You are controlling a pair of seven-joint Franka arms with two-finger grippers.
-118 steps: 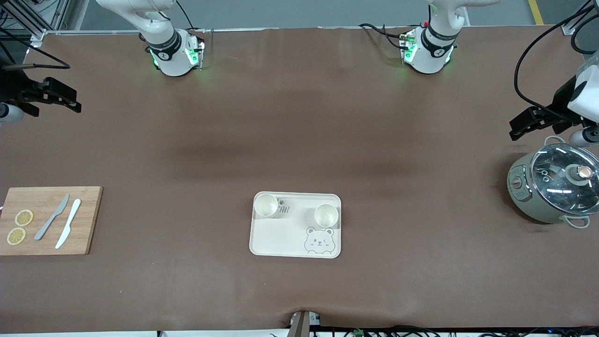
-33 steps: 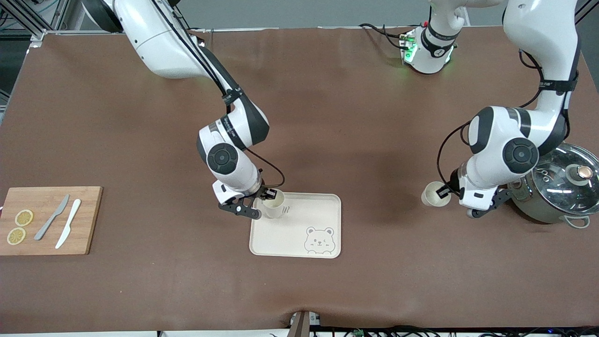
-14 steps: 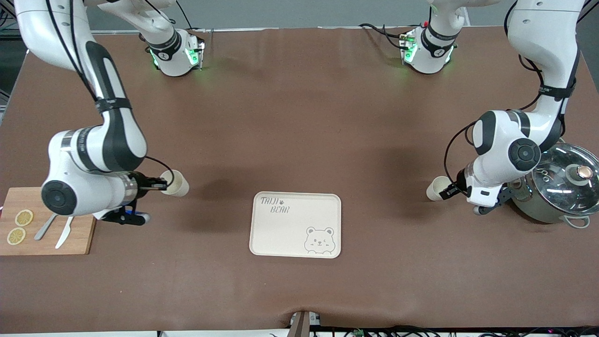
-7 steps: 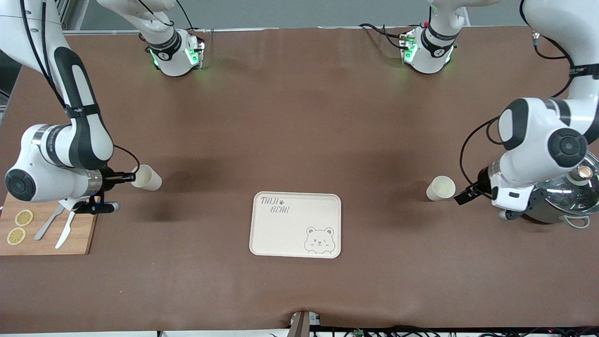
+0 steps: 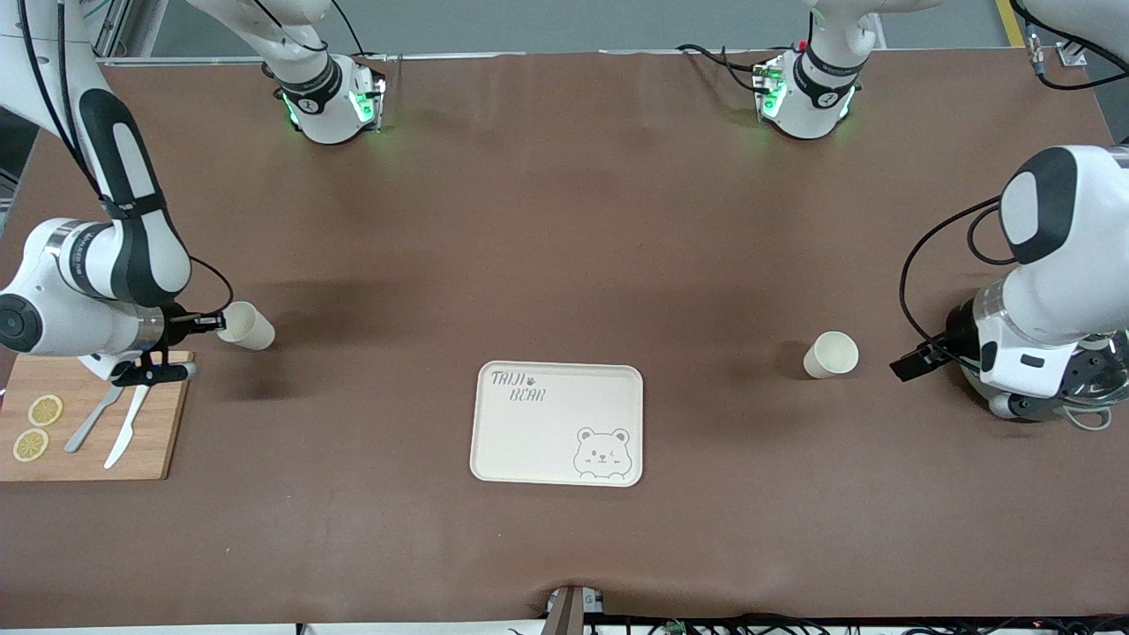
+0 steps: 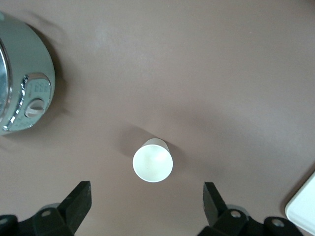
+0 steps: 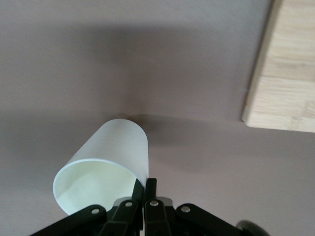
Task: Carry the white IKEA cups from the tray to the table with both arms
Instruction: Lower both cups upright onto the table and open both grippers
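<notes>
1. Front view: the left hand (image 5: 908, 364) hangs with its fingers spread, well above the bench (image 5: 564, 220) near the left arm's end, beside a grey cooker (image 5: 1089, 379) that the arm partly hides. One white cup (image 5: 831, 354) stands upright on the bench, free of that hand and a little apart from it, between the hand and the bear tray (image 5: 557, 423). The tray lies near the middle of the bench's long edge closest to the front camera, with nothing on it. At the right arm's end, the right hand (image 5: 205, 323) pinches the rim of the other white cup (image 5: 246, 325), which is tilted slightly in the air over the bench, beside the wooden cutting board (image 5: 93, 414). On the board lie two lemon slices (image 5: 37, 428), a grey knife (image 5: 97, 409) and a white knife (image 5: 129, 421).

2. Left wrist view: the left hand (image 6: 147, 206) shows both black fingers (image 6: 78, 199) wide apart, with the upright white cup (image 6: 153, 160) on the bench between and ahead of them, touching neither. The cooker (image 6: 24, 93) with its dial sits near one corner of the picture, and a corner of the tray (image 6: 302, 206) shows at the edge.

3. Right wrist view: the right hand (image 7: 145, 189) has its fingertips pressed together on the wall of the tilted white cup (image 7: 103, 169) at the rim, the cup's mouth turned toward the camera. A corner of the cutting board (image 7: 285, 64) lies close by on the bench.
</notes>
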